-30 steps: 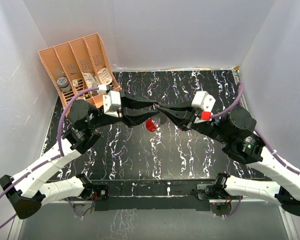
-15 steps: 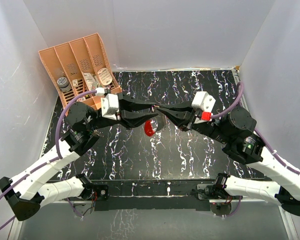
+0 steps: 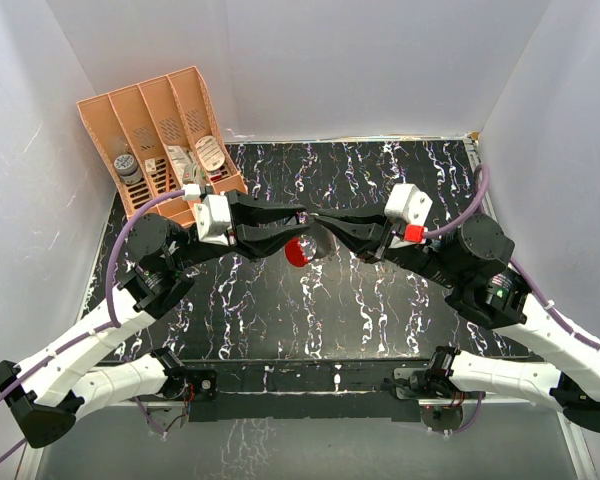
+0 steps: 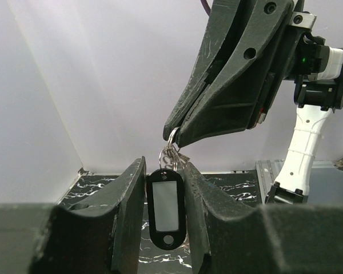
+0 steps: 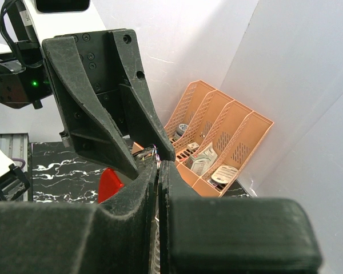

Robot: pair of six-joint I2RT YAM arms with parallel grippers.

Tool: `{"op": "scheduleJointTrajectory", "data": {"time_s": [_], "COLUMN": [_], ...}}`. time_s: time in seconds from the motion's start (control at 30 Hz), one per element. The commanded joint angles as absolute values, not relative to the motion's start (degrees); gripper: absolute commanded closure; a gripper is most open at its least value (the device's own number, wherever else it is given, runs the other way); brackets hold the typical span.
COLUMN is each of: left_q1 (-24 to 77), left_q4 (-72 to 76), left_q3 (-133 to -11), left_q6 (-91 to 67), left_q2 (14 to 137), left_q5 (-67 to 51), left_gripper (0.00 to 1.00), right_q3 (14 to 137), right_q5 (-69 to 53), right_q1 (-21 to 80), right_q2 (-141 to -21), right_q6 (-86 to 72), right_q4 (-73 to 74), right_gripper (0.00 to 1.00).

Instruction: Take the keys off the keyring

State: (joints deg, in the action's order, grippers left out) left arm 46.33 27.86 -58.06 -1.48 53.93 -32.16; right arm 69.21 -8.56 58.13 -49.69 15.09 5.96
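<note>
The keyring point(image 3: 297, 252) is up off the tabletop point(image 3: 380, 320), dangling in mid-air right where the two arms meet nose to nose over the middle of the black marbled surface. The right tool point(image 3: 316, 216) has it: in its own wrist view the fingers are pressed together with only a hairline between them. The thin metal ring point(image 4: 171, 153) is nipped at their very tips. From that ring the tag point(image 4: 166, 208) hangs straight down, upright, flat face toward the left wrist camera, where it reads dark with a pale window. From above and from the right wrist something red shows below the left fingers. The left tool point(image 4: 164, 166) comes in tip to tip with the right one, its fingers point(image 4: 128, 211) parted narrowly. The tag hangs between them and fills nearly the whole gap, but whether they press on its edges, I can't tell. The loops at the top bunch together, too small to sort out. In the far left corner the peach organiser point(image 3: 110, 115) stands by the wall, well apart from the action.
</note>
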Motion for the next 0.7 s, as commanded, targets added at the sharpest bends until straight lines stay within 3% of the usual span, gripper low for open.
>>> {"op": "scheduleJointTrajectory", "data": {"time_s": [0.0,0.67], "left_q1": [46.48,46.49], "left_q4": [29.58,38.03], "left_q3": [-58.1,-57.09], "left_q6": [-0.59,-11.43], "left_q2": [53.18,59.06], "left_q5": [-30.26,-38.58], "left_gripper": [1.0,1.0], "right_q3": [71.58,69.03], "right_q5": [-8.65,-9.59], "right_q1": [58.09,58.1], "right_q2": [-47.94,-49.39], "right_q6": [15.02,16.07], "right_q4": [0.35,-7.07], "right_gripper": [1.0,1.0]}}
